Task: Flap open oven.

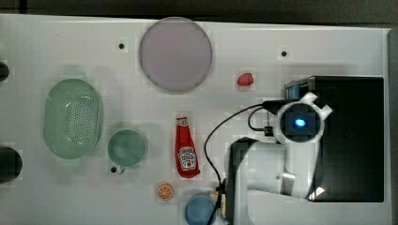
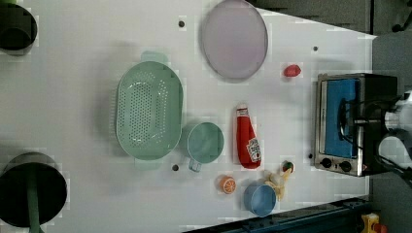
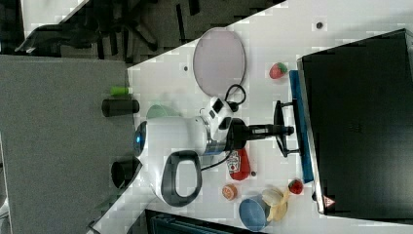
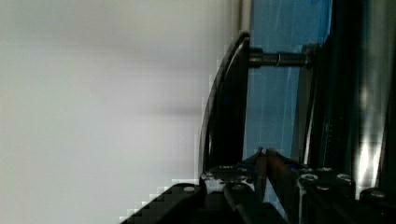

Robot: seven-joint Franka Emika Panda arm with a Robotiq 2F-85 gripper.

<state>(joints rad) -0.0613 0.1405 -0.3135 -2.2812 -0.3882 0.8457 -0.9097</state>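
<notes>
Right view: oven sits at the table's right end, blue door still upright. Gripper reaches the dark bar handle, fingers nearly shut, apparently pinching it. Handle looks rigid, door hinged and stiff; mid-bar is the best hold.

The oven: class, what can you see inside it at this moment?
Nothing inside. The oven has its blue door shut, covering the interior. The gripper sits at the door's dark bar handle, so the contents stay hidden.
</notes>
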